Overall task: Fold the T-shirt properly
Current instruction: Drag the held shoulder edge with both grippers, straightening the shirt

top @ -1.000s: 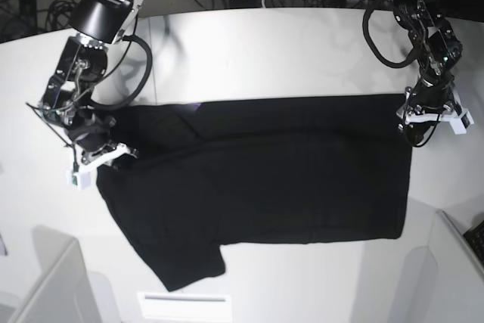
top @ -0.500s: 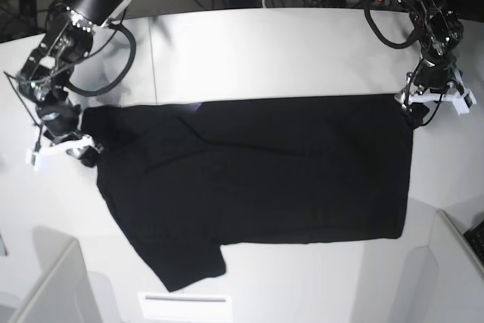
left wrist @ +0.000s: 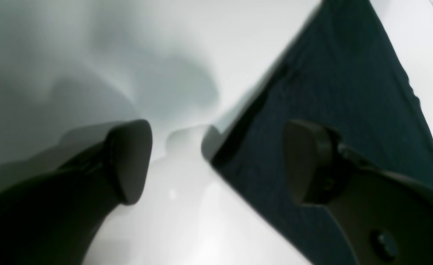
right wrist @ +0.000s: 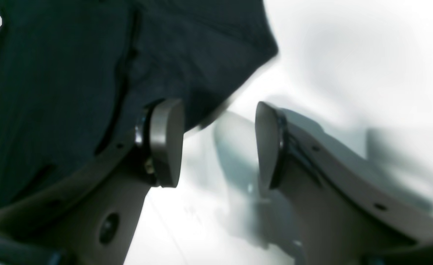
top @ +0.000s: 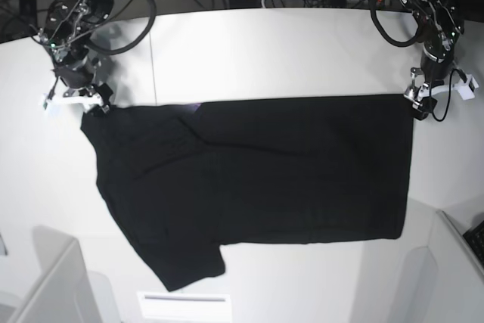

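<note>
Black shirt lies spread flat on white table, plain side up, one sleeve sticking out toward bottom-left of base view.

Left gripper sits at shirt's top corner on base view's right. Jaws apart, nothing between them. In left wrist view, gripper straddles shirt corner: one finger over cloth, the other over bare table.

Right gripper is at the opposite top corner, jaws apart, empty. Right wrist view: gripper just beside shirt edge, one finger over cloth, the other over table. Blurry; contact w/ cloth unclear.
</note>
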{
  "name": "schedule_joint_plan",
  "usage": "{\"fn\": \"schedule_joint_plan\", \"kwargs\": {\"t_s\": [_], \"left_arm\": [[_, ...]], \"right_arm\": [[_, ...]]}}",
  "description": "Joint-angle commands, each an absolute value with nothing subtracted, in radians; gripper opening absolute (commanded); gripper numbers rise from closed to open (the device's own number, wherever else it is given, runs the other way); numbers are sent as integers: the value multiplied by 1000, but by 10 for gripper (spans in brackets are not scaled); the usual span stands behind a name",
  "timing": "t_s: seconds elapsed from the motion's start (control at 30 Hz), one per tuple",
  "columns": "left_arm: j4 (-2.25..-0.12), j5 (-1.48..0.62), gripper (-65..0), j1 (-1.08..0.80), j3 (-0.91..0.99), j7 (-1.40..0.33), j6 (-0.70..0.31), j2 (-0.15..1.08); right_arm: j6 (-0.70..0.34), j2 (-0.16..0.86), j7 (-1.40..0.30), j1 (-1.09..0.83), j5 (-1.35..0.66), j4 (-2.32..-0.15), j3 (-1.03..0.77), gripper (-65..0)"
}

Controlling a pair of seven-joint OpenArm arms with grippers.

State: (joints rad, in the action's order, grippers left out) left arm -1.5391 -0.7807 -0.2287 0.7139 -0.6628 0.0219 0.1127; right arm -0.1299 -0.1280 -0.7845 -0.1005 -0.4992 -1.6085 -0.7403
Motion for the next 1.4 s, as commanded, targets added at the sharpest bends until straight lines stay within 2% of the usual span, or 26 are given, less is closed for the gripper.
{"fn": "schedule_joint_plan", "kwargs": {"t_s": [0.0,0.37,0.4,0.47,0.63,0.67,0.73,0.8,0.97,1.1,1.37], "left_arm": [[-1538,-794,-118,-219,702,-661,12,120],[-1420,-765,-130,-128,664,-659,12,131],[-1419,-742,-158,-120,664,-659,12,131],[-1419,-694,-265,-116,664,-659,12,127],[-1419,-662,-635,-114,664,-659,12,125],[-1419,-662,-650,-114,664,-661,12,125],[-1419,-665,-650,-114,664,-662,12,125],[-1419,-668,-650,-117,664,-665,12,127],[-1438,-668,-650,-142,665,-665,12,131],[-1503,-668,-650,-193,665,-667,12,131],[-1667,-668,-650,-337,665,-667,12,131]], "right_arm": [[-137,-117,-766,-81,-518,-1603,-740,-345],[-137,-81,-714,2,-518,-1419,-759,-350],[-137,-79,-714,2,-518,-1411,-757,-350],[-137,-76,-714,2,-518,-1402,-757,-351],[-137,-74,-713,-4,-518,-1400,-763,-369],[-137,-74,-713,-4,-518,-1400,-763,-405],[-137,-74,-713,-4,-518,-1400,-763,-506],[-137,-74,-713,-4,-518,-1400,-763,-650],[-137,-74,-730,-7,-518,-1406,-763,-650],[-137,-74,-817,-19,-518,-1435,-825,-650],[-137,-85,-1012,-110,-518,-1650,-901,-650]]}}
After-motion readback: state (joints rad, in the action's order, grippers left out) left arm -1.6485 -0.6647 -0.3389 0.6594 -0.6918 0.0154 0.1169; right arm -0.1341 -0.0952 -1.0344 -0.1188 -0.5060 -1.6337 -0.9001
